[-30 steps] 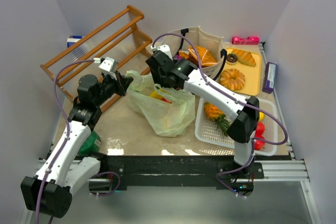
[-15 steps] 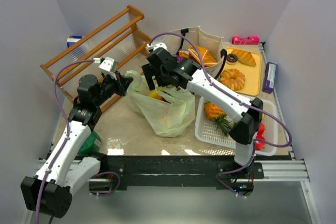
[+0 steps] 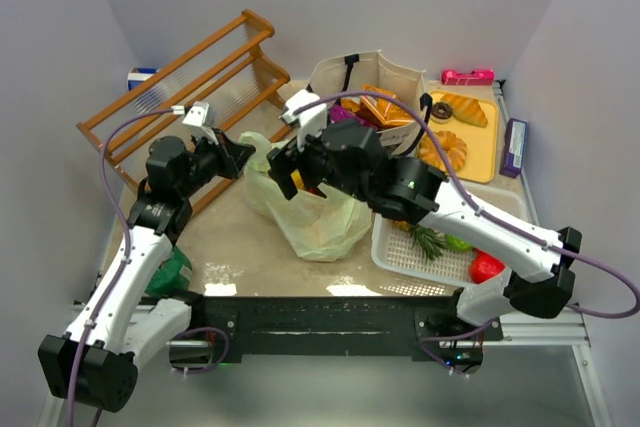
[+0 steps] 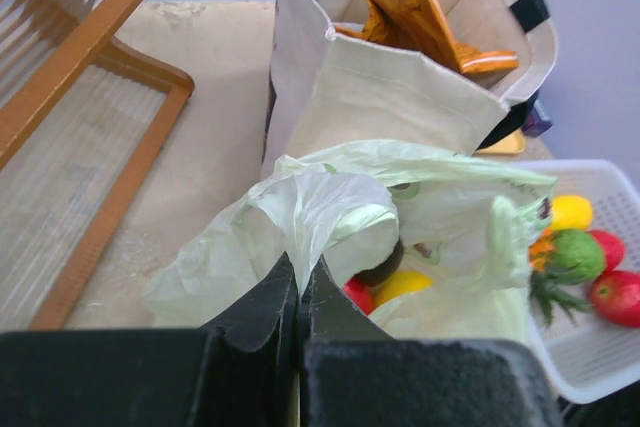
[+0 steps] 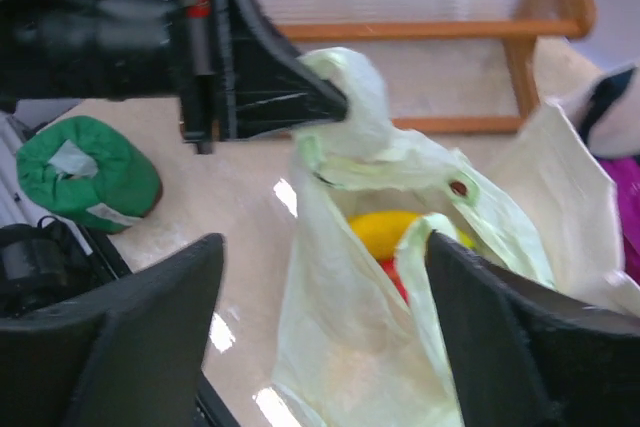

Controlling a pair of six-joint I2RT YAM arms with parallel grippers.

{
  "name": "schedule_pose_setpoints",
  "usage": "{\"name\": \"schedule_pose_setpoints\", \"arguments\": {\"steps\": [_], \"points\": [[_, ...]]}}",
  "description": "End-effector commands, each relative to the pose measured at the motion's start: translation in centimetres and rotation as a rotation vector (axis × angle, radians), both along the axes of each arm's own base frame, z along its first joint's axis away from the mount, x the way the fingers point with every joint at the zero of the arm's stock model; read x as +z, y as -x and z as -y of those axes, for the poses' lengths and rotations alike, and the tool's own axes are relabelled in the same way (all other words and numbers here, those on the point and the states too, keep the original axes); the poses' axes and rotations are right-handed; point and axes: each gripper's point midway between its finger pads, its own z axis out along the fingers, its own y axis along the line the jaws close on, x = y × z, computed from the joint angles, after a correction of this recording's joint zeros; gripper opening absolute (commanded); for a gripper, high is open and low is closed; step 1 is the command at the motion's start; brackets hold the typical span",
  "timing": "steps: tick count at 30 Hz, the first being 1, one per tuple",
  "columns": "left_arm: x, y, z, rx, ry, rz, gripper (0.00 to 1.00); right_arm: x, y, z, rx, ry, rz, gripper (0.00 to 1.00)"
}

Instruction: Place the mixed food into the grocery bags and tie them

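The pale green plastic bag (image 3: 320, 217) is slumping on the counter (image 3: 240, 247), just in front of the canvas tote (image 4: 390, 97), which is standing upright with orange packets (image 4: 420, 22) showing at its mouth.

The left gripper (image 4: 298, 287) is pinching one handle loop (image 5: 345, 87) of the bag, its jaws closed tight on the film. The right gripper (image 5: 325, 247) is hovering over the bag mouth, jaws spread wide and holding nothing.

Judgement: the film is thin, limp and slippery and is likely to tear under a hard pull. The loops are the soundest hold for tying.

A yellow fruit (image 5: 385, 232) and something red are showing inside, and a dark brown round thing is beside them. The right wrist view is blurring, so contact with the film cannot be told.
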Motion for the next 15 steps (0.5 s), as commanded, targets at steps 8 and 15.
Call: {"name": "schedule_pose_setpoints", "arguments": {"steps": [8,15], "points": [[5.3,2.1,1.8,-0.096,0.295,-0.015,0.00,-1.6,-0.5,-4.1,0.032,0.020,0.169,0.63],[6.2,2.6,1.9,-0.097,0.335,-0.002,0.00,-3.5,-2.2,-5.0,-0.016,0.071,0.194,0.51]]}}
